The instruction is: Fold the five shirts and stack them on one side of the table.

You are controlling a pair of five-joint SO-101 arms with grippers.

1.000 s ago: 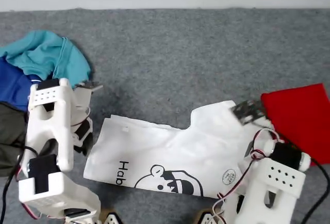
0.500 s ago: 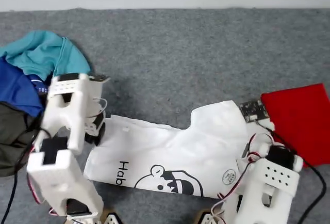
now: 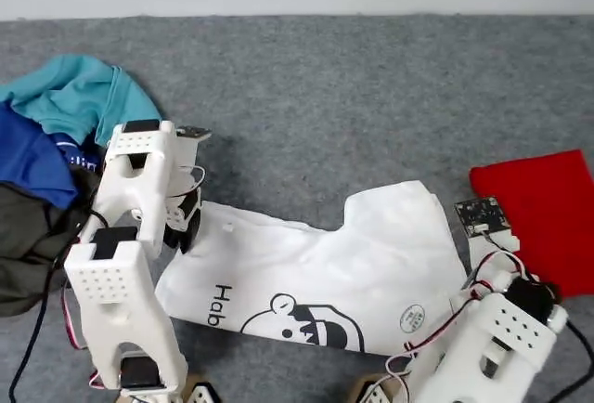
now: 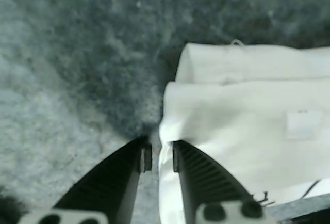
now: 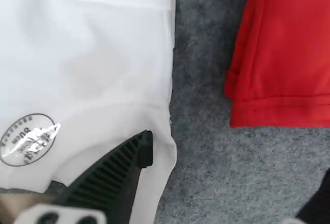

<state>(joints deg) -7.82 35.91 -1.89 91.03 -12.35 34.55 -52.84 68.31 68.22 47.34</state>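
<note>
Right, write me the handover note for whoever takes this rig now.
Left gripper: open by a narrow gap at the white shirt's edge nearest the heap, with cloth in the gap.
Right gripper: open wide over the white shirt's opposite corner, beside the red shirt.
Things: white shirt folded in half lengthwise mid-table; red shirt at the right edge; teal shirt, blue shirt and dark shirt heaped at the left edge.
Done: the red shirt looks folded.
Left: finish folding the white one, then the three heaped ones, and stack all five.
</note>
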